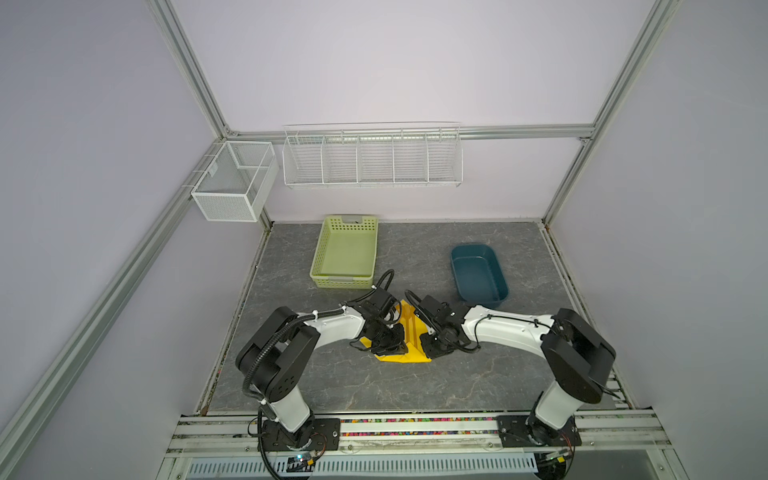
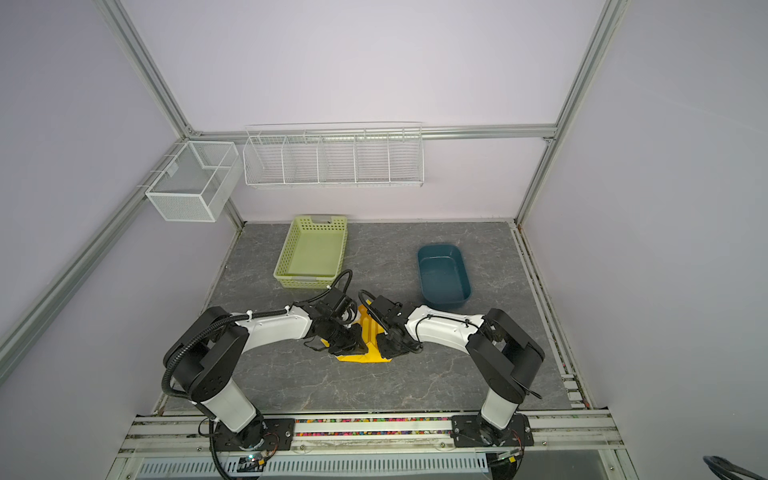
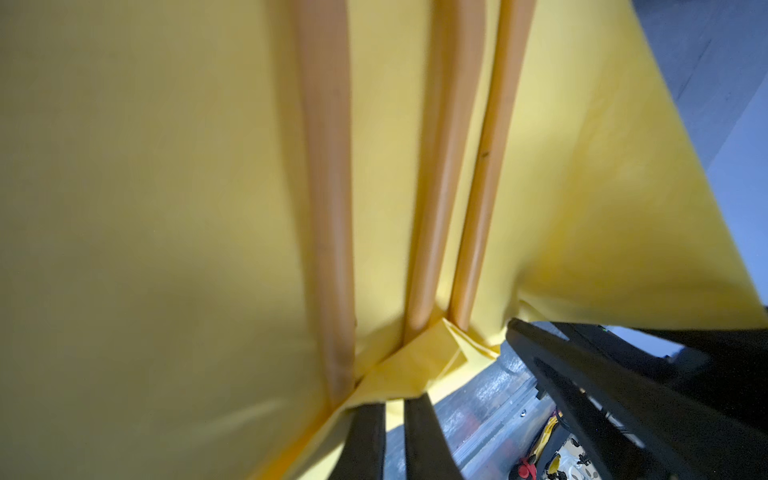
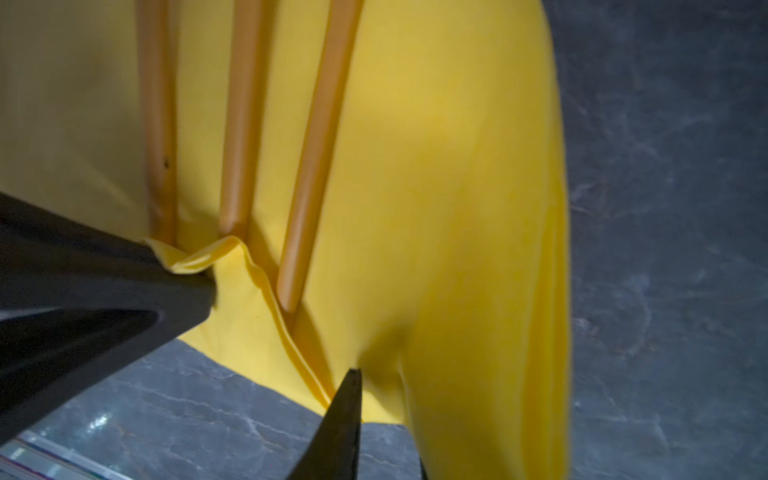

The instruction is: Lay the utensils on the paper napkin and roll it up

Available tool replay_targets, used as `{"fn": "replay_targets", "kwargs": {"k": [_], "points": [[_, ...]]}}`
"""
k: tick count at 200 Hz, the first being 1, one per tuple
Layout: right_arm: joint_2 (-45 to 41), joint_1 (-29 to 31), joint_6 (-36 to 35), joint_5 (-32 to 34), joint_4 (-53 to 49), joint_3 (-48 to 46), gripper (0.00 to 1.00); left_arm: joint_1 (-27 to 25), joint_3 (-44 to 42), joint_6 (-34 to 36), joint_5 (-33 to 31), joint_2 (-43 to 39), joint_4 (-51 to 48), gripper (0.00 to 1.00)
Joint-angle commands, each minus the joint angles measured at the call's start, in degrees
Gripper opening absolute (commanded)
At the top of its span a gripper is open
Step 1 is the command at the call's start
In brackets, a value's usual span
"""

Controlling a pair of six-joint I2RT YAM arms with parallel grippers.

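Observation:
The yellow paper napkin (image 1: 399,357) (image 2: 361,358) lies on the table's middle between my two grippers. Three orange-brown utensil handles (image 3: 436,208) (image 4: 245,124) lie side by side on it; their heads are out of view. Both top views show the utensils (image 1: 410,326) (image 2: 368,328) as thin stripes. My left gripper (image 3: 395,405) (image 1: 394,348) is shut on a folded near edge of the napkin (image 3: 166,208). At my right gripper (image 4: 386,399) (image 1: 428,349) one finger (image 4: 347,415) shows at the napkin's edge. The other is in plain view at the folded edge of the napkin (image 4: 457,208).
A green basket (image 1: 340,283) stands behind the left arm and a dark blue tub (image 1: 500,276) behind the right arm. A white mesh box (image 1: 235,180) and a wire rack (image 1: 372,160) hang on the walls. Grey marbled tabletop (image 1: 415,395) lies in front.

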Motion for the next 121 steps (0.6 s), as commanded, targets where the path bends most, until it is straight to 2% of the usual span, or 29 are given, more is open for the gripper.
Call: {"fn": "replay_targets", "kwargs": {"k": [1, 44, 74, 121], "points": [[1.3, 1.0, -1.4, 3.3, -3.4, 1.5, 0.27, -0.4, -0.3, 0.8, -1.3, 1.0, -2.0, 0.13], [0.9, 1.3, -0.5, 6.2, -5.5, 2.5, 0.23, -0.4, -0.3, 0.8, -1.4, 0.7, -2.0, 0.13], [-2.8, -1.1, 1.8, 0.3, 0.0, -0.2, 0.26, -0.4, -0.4, 0.7, -1.4, 0.5, -2.0, 0.13], [-5.8, -6.1, 3.4, -5.2, 4.6, -1.7, 0.27, -0.4, -0.6, 0.6, -1.4, 0.3, -1.7, 0.13]]}}
